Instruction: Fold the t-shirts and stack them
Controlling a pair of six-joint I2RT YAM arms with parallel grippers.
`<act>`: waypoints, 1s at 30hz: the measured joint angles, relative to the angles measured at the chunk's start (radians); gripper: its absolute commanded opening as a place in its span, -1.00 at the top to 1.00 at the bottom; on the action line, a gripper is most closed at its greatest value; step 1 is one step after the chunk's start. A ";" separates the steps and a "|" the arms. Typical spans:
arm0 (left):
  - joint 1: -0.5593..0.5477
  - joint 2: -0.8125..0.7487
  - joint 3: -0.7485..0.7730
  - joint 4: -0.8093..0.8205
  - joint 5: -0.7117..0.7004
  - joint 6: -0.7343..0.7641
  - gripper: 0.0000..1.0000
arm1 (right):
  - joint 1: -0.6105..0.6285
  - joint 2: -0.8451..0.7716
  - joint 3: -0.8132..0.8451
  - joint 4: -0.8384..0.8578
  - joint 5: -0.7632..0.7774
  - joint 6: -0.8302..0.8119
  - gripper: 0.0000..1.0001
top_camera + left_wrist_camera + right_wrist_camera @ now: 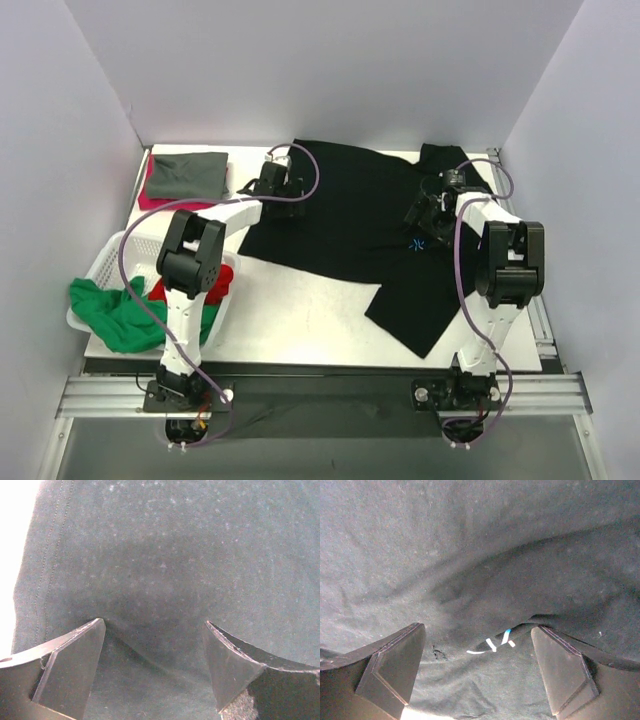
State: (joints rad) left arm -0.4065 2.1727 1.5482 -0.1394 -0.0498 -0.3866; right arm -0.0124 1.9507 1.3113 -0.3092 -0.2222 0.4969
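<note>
A large black t-shirt (350, 215) lies spread across the table, one part reaching down toward the front right. A small light-blue starburst print (419, 244) shows on it, and it shows in the right wrist view (492, 644). My left gripper (283, 184) hangs open over the shirt's left edge (160, 570), jaws wide apart on the cloth. My right gripper (425, 215) is open over a fold of the black cloth (480, 580). A folded grey-green t-shirt (188, 173) lies on a pink-red one (148, 197) at the back left.
A white perforated basket (108, 262) stands at the front left, holding a red t-shirt (218, 288). A green t-shirt (115, 312) hangs over its near rim. Grey walls close in the table on three sides.
</note>
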 measured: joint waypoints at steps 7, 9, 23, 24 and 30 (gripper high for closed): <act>-0.002 -0.024 -0.032 0.001 -0.010 0.015 -0.79 | -0.006 -0.004 -0.004 0.005 -0.006 -0.001 -0.84; -0.006 -0.072 -0.091 -0.003 -0.052 0.016 -0.80 | -0.006 -0.023 -0.029 0.016 0.002 -0.003 -0.84; -0.013 -0.377 -0.351 -0.052 -0.365 0.024 -0.39 | 0.001 -0.199 -0.248 0.013 0.037 -0.023 -0.84; -0.013 -0.374 -0.351 -0.066 -0.370 0.024 -0.36 | 0.001 -0.210 -0.257 0.013 0.038 -0.025 -0.85; -0.010 -0.372 -0.377 -0.133 -0.382 0.032 -0.22 | 0.001 -0.257 -0.282 0.014 0.042 -0.028 -0.85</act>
State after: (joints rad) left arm -0.4168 1.8004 1.1717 -0.2722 -0.4320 -0.3542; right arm -0.0116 1.6936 1.0290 -0.2955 -0.1806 0.4690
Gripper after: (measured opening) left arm 0.637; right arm 0.922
